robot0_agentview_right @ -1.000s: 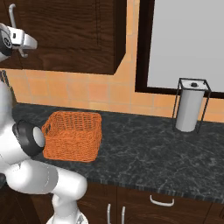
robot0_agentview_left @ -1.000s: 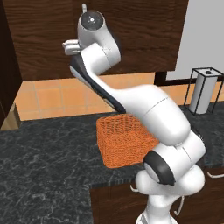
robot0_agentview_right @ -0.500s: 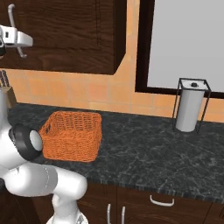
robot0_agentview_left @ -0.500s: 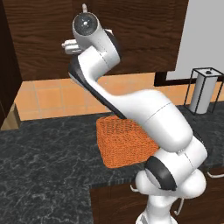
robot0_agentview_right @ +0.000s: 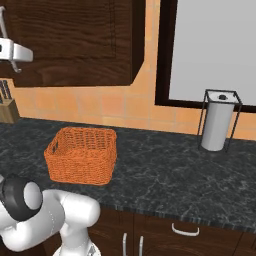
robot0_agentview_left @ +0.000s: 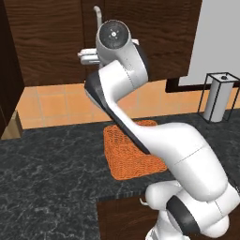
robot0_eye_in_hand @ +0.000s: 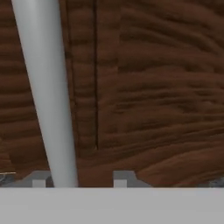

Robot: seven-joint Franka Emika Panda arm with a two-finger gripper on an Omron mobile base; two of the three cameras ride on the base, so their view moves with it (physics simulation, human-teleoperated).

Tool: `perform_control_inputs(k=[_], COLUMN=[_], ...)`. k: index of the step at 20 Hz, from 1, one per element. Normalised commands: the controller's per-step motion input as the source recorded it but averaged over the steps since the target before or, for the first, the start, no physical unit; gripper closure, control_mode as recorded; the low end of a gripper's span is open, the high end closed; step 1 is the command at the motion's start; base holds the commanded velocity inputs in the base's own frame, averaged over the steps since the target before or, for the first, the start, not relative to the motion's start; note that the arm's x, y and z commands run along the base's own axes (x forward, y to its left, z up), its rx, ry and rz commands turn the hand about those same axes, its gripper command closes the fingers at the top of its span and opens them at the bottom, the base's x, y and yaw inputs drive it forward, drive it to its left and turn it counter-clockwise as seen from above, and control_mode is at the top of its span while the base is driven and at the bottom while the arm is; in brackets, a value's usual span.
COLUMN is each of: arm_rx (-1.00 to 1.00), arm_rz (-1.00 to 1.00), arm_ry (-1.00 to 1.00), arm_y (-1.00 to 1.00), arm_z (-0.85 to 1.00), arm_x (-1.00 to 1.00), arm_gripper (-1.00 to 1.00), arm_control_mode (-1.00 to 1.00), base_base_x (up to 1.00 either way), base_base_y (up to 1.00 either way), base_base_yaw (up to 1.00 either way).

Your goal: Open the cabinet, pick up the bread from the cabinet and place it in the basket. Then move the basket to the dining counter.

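Hand (robot0_eye_in_hand: 78, 177) has swung up to the cabinet (robot0_agentview_left: 51, 42), fingers spread either side of its silver bar handle (robot0_eye_in_hand: 43, 92), not yet clamped, door partly open, basket (robot0_agentview_right: 82, 155) waiting on the table.

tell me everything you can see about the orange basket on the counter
The basket is an orange woven mesh box, rectangular with rounded corners, open at the top, with no carrying handle, just a small slot in one end wall. It stands upright on the black marbled countertop, below the dark wood wall cabinet. What shows of its inside holds nothing. From the left base view the robot's arm crosses in front of part of it. Nothing touches it but the countertop.
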Motion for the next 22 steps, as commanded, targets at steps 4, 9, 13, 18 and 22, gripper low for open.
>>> perform_control_inputs(k=[4, 9, 13, 18, 22], arm_rx=[0.0, 0.0, 0.0, -0.14, -0.46], arm_rz=[0.0, -0.07, 0.01, 0.3, 0.31], arm_ry=[0.15, 0.08, 0.06, -0.05, -0.04], arm_y=[-0.42, -0.22, -0.39, 0.64, 1.0], arm_z=[0.03, -0.18, -0.08, -0.04, -0.1], arm_x=[-1.0, -1.0, -1.0, -0.43, 0.3], arm_gripper=[1.0, 1.0, -1.0, -1.0, -1.0], arm_control_mode=[-1.0, -1.0, -1.0, -1.0, -1.0], base_base_x=[0.0, 0.0, 0.0, 0.0, 0.0], base_base_y=[0.0, 0.0, 0.0, 0.0, 0.0], base_base_yaw=[0.0, 0.0, 0.0, 0.0, 0.0])
